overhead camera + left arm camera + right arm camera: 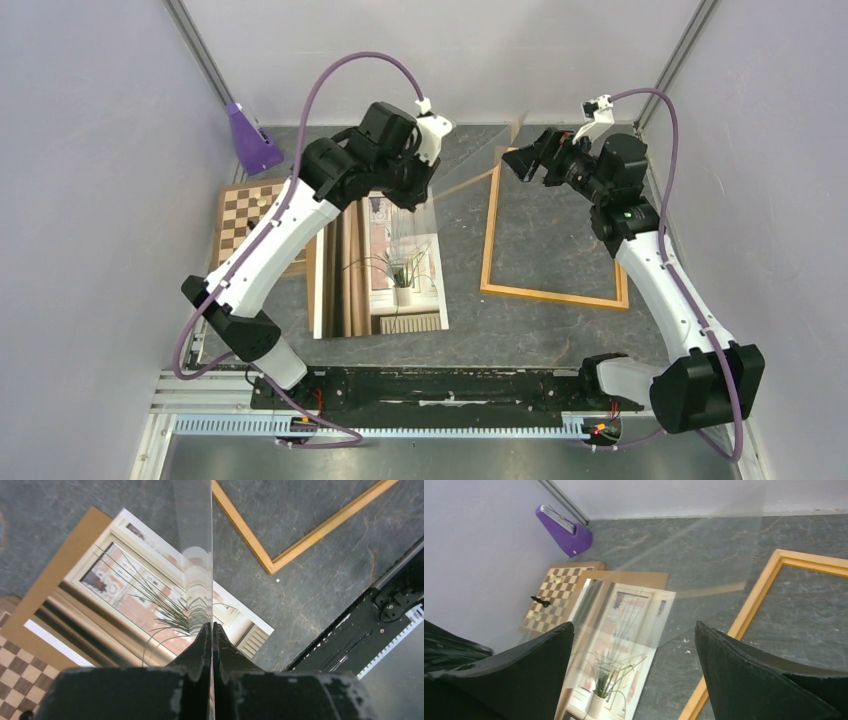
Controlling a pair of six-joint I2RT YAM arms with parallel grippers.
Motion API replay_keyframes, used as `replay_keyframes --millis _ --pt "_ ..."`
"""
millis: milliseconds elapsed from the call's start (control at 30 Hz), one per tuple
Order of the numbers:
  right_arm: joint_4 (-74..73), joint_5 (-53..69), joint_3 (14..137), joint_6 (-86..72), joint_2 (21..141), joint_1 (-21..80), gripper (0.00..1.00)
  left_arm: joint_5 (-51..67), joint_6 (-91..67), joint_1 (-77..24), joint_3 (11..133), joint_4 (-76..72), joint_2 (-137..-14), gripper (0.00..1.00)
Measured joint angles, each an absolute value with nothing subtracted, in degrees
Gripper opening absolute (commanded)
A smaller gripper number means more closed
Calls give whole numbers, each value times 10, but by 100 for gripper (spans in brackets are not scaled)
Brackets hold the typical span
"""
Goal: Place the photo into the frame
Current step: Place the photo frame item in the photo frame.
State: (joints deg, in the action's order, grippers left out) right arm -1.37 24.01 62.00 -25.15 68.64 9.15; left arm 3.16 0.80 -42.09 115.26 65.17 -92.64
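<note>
Two robot arms reach over a dark grey, stone-patterned bench [500,335]. Our left tool [211,626] is clenched on the edge of a clear pane [195,535], which it holds raised over the photo [395,270]. The photo lies flat and face up, left of centre, on a brown backing board [60,565] that laps the edge of a chessboard [245,215]. The frame [553,295] lies to the right, apart from the photo, with bare bench showing inside its rails. Our right tool [522,165] hangs released, jaws wide and grasping nothing, over the frame's far left corner.

We judge that the glazing step is in hand and the photo is not yet in the frame. The next move calls for carrying the pane rightwards, levelling it, and squaring its edges to the rails. The free tool may be needed to steady it.

Pale lilac walls close in the bench. A purple wedge-shaped object [250,140] stands in the far left corner.
</note>
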Motion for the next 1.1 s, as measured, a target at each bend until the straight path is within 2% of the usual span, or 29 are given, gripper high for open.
replay_keyframes --millis 300,1100 --pt "10 265 620 -321 714 91 92 6 -7 -502 1051 598 -900 2" --pt "-36 221 563 -334 703 81 89 -108 -80 -625 1014 491 -936 2"
